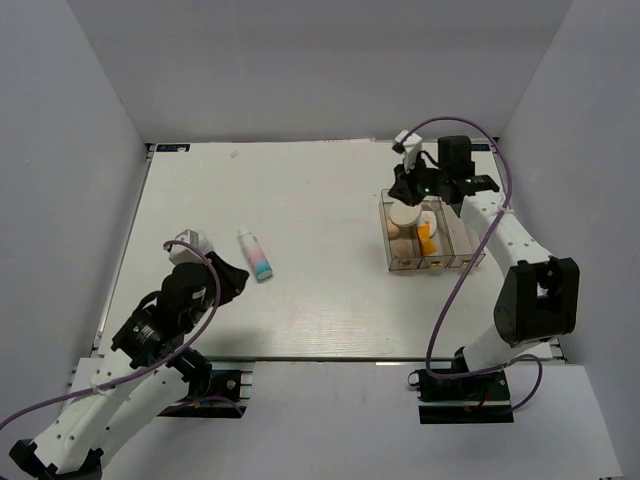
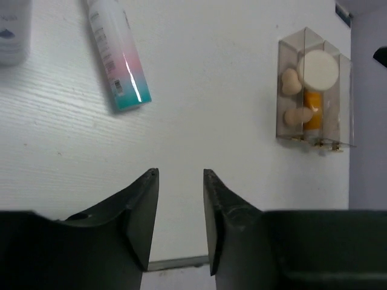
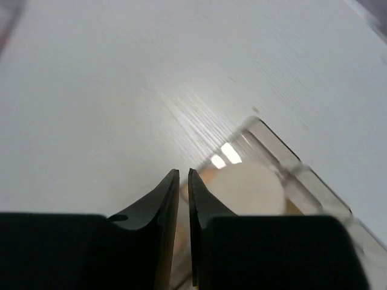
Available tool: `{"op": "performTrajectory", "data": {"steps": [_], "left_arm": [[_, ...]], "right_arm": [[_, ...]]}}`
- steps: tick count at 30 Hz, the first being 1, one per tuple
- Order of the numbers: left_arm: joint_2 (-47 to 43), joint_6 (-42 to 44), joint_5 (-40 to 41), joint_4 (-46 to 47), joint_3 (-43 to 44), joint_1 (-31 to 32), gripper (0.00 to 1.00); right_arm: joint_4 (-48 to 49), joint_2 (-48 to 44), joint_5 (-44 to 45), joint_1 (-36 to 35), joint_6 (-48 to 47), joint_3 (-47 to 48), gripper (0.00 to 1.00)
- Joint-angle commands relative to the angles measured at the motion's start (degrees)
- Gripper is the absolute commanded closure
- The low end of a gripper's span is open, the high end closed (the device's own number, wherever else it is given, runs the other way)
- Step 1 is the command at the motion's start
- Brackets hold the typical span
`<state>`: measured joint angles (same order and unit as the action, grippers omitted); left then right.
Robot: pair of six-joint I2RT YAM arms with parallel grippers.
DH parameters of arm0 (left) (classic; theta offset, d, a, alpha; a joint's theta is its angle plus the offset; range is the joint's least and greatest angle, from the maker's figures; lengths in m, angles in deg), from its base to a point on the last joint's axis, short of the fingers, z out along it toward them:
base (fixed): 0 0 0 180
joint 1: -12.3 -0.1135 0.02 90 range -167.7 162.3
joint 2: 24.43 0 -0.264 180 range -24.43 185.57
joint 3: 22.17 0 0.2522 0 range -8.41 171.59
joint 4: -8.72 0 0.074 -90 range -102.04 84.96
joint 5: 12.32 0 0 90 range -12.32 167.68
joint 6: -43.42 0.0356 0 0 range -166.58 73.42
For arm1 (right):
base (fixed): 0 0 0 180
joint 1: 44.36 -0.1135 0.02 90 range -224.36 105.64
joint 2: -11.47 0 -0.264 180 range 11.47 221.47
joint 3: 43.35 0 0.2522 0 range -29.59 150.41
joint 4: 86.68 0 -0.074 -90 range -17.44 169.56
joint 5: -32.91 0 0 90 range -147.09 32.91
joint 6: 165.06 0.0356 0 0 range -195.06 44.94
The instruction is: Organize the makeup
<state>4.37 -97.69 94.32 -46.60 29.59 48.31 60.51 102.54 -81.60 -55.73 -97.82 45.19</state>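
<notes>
The white-pink-blue tube (image 1: 255,253) (image 2: 118,57) lies on the table, with a white oval piece (image 1: 188,240) (image 2: 12,30) to its left. My left gripper (image 1: 238,277) (image 2: 181,175) is open and empty, just short of the tube. In the clear box (image 1: 462,262) (image 2: 290,42) (image 3: 278,145) sit a round cream compact (image 1: 405,213) (image 2: 317,67) (image 3: 248,187), an orange tube (image 1: 428,238) (image 2: 311,118) and two beige sponges (image 1: 403,247) (image 2: 291,81). My right gripper (image 1: 407,188) (image 3: 183,172) hovers over the box's far end. Only a thin slit shows between its jaws, which hold nothing.
White walls close in the table on the left, far and right sides. The box stands at the right, close to the right arm. A cable loops from each wrist.
</notes>
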Motion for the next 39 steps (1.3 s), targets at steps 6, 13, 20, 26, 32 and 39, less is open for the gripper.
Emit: {"op": "performTrajectory", "data": {"steps": [6,13,20,26,32,39], "left_arm": [[-3.66,-2.58,10.42,-10.28,8.57,0.2,0.75],[-4.98,-6.28,14.29,-20.57,13.41,0.2,0.3],[-3.22,-6.1,14.47,-25.94,18.6,0.2,0.28],[-2.08,-7.15,14.56,-25.59,18.69,0.2,0.28],[-0.06,-7.16,14.38,-24.54,18.6,0.2,0.27],[0.03,-7.25,14.29,-24.45,17.81,0.2,0.27]], "right_arm": [[1.63,5.78,-17.89,-19.88,-3.28,1.94,0.51],[1.58,23.76,-5.29,-34.31,21.83,20.19,0.12],[3.05,32.67,15.6,-41.08,34.71,30.41,0.11],[4.19,38.56,18.88,-44.69,36.3,36.3,0.11],[5.95,43.66,31.88,-47.77,34.72,38.42,0.11],[8.24,46.57,37.96,-49.08,31.12,37.1,0.16]]}}
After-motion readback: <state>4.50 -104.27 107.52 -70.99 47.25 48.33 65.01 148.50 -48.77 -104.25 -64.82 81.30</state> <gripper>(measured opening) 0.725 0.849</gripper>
